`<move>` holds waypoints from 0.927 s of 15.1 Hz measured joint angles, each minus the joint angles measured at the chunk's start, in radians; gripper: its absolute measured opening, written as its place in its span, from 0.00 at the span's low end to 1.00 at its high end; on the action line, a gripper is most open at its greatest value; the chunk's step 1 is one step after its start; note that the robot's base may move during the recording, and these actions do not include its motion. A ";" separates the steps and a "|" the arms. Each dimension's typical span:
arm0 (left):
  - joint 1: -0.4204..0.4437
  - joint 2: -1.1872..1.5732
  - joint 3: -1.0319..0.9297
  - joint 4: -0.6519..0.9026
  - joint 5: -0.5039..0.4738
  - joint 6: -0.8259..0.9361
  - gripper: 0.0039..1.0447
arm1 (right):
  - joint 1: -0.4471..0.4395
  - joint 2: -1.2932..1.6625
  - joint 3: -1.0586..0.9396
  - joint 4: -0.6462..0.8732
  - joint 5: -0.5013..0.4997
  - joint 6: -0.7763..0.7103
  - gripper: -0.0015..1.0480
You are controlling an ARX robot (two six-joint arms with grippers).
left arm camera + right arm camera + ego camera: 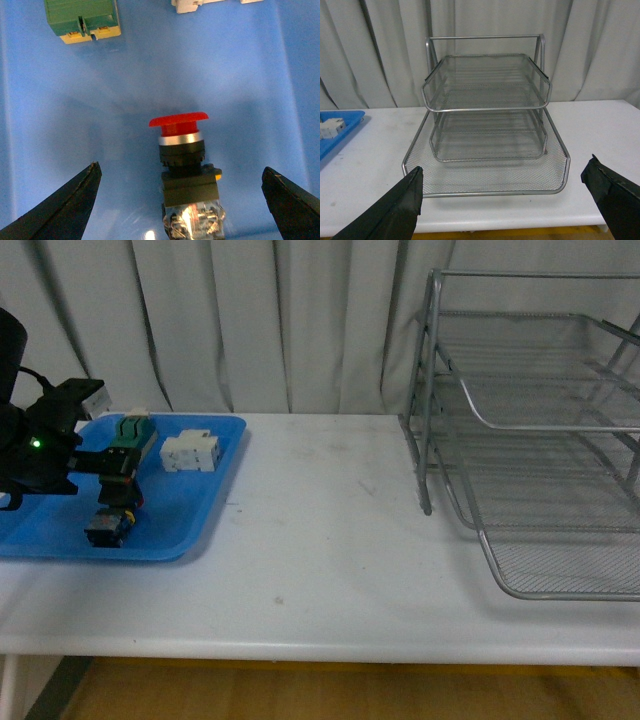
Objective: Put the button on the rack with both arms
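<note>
The button [185, 172] lies on its side on the blue tray [55, 110], red cap pointing away from the wrist camera. My left gripper [182, 200] is open and hangs just above it, one finger [60, 212] on each side of the dark body, not touching. In the front view the button [108, 523] lies near the tray's front under the left gripper [115, 485]. The silver wire rack [560, 470] stands at the table's right. My right gripper [502, 200] is open and empty, facing the rack [487, 107] from the front, and is outside the front view.
A green switch block [131, 431] and a white block [190, 451] lie on the blue tray [190, 515] behind the button. The green block [82, 20] also shows in the left wrist view. White table [320, 540] spans between tray and rack; curtain behind.
</note>
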 joint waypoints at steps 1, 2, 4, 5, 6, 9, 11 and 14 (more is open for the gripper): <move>-0.004 0.027 0.026 -0.005 -0.008 0.000 0.94 | 0.000 0.000 0.000 0.000 0.000 0.000 0.94; -0.010 0.055 0.044 -0.003 -0.015 -0.008 0.94 | 0.000 0.000 0.000 0.000 0.000 0.000 0.94; -0.018 0.092 0.052 0.024 -0.031 -0.005 0.94 | 0.000 0.000 0.000 0.000 0.000 0.000 0.94; -0.018 0.109 0.062 0.024 -0.047 -0.004 0.94 | 0.000 0.000 0.000 0.000 0.000 0.000 0.94; -0.018 0.126 0.073 0.026 -0.050 -0.006 0.90 | 0.000 0.000 0.000 0.000 0.000 0.000 0.94; -0.016 0.124 0.064 0.035 -0.050 -0.030 0.61 | 0.000 0.000 0.000 0.000 0.000 0.000 0.94; -0.015 0.057 -0.021 0.044 -0.027 -0.050 0.40 | 0.000 0.000 0.000 0.000 0.000 0.000 0.94; -0.002 -0.195 -0.207 0.119 0.035 -0.064 0.35 | 0.000 0.000 0.000 0.000 0.000 0.000 0.94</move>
